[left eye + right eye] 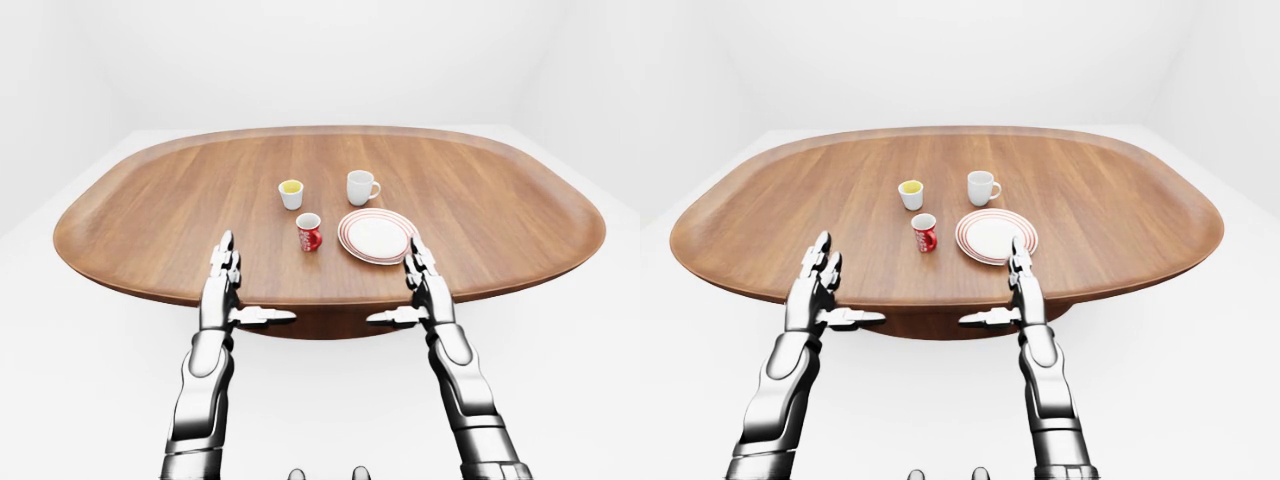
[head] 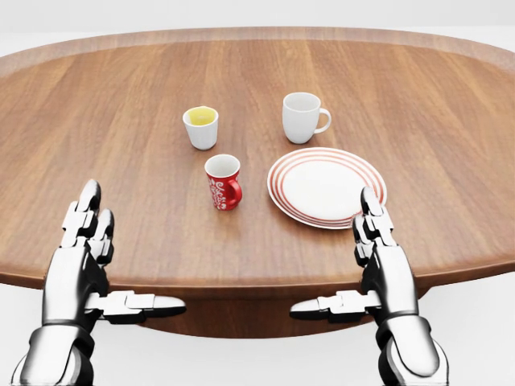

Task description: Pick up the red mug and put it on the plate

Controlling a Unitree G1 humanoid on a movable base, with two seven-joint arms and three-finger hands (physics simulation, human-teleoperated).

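Wooden tabletop carries the red mug just left of the plate; both hands, left hand and right hand, are spread open and empty, and a careless reach could knock the mug over.

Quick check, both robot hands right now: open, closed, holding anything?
Left robot hand: open, empty, at the table edge.
Right robot hand: open, empty, just below the plate in the head view.

Smooth grained wood table, glossy ceramic-looking red mug, striped plate, glossy white robot hand
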